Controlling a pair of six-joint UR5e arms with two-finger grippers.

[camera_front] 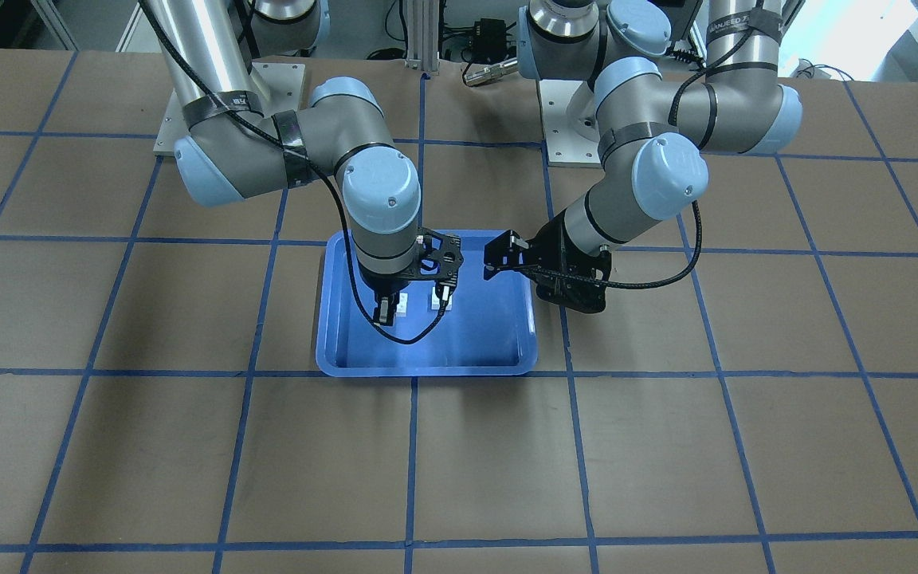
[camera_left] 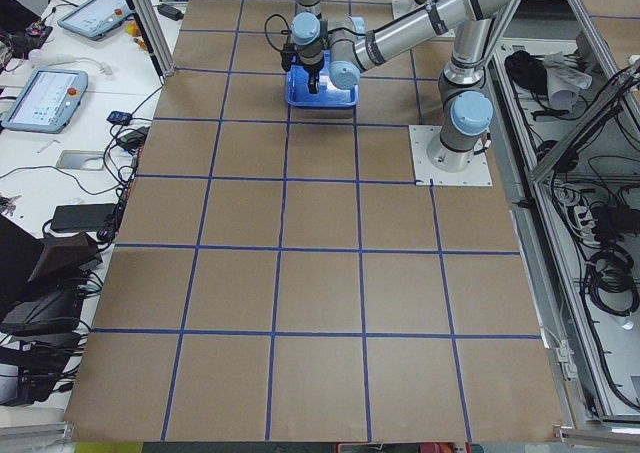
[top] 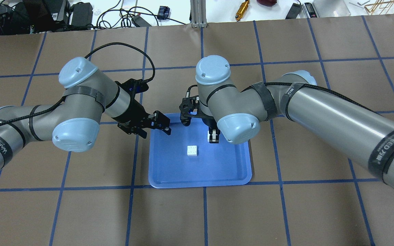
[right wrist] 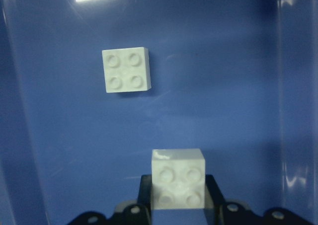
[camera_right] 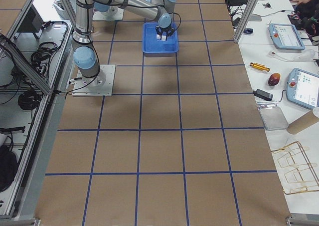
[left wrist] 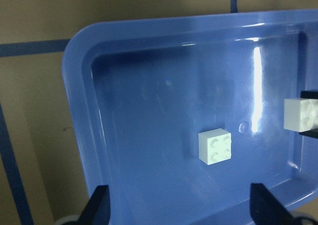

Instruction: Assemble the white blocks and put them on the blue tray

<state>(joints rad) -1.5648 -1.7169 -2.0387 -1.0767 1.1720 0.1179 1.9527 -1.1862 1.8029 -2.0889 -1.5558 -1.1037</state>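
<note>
Our held white block point(right wrist: 178, 178) sat pinched in the right end effector point(top: 212, 137), over the blue tray point(top: 169, 176). We judged it should line up above the loose block point(right wrist: 126, 69), then press straight down. Our left end effector point(top: 164, 125) was spread wide, empty.

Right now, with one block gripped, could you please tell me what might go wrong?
1. The loose white block lies free on the blue tray, apart from the held white block. The open left gripper is not steadying it, so an off-centre press could skid it.
2. The right gripper and left gripper hang close together over the tray; they could collide.
</note>
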